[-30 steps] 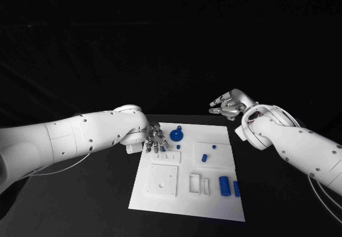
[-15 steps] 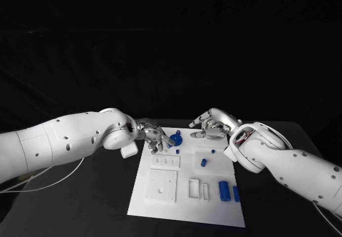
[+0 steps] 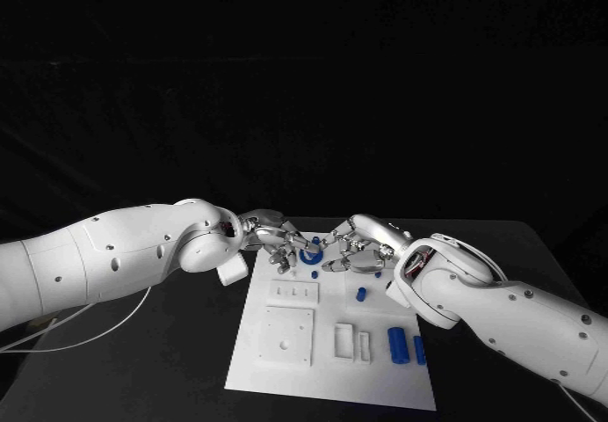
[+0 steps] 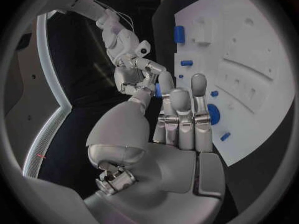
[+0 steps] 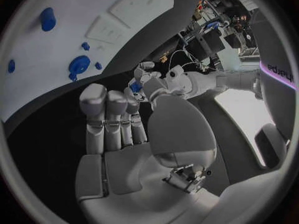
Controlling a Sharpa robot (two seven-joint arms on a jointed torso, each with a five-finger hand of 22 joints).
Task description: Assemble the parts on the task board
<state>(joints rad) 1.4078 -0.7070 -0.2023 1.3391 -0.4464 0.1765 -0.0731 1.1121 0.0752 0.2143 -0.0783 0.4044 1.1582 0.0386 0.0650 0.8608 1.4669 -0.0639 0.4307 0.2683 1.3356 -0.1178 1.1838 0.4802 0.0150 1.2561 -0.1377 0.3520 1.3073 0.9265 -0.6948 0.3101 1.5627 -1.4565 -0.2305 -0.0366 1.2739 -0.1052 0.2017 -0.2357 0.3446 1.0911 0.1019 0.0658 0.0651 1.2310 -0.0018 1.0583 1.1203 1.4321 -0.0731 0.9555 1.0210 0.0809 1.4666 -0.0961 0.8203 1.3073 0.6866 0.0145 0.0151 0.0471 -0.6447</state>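
The white task board point(image 3: 323, 369) lies in the middle of the black table. Above its far end my left hand point(image 3: 281, 239) and right hand point(image 3: 356, 246) meet, fingertips almost touching. In the wrist views my left hand point(image 4: 181, 129) pinches a small blue part point(image 4: 158, 90) between thumb and finger. The fingers of my right hand point(image 4: 134, 77) reach in close to that small blue part point(image 5: 135, 87), and I cannot tell if they touch it. My right hand point(image 5: 118, 129) has nothing in its palm. A round blue part point(image 4: 213, 113) lies on the board under the hands.
Two blue cylinders point(image 3: 396, 338) point(image 3: 419, 349) lie side by side at the board's near right. A short blue peg point(image 3: 363, 293) sits mid-board. White raised blocks point(image 3: 287, 334) and slots point(image 3: 344, 338) cover the near left half. Both forearms flank the board.
My right hand has swung in from the far right to the board's far end. My left hand has moved away from the board's left side to meet it there.
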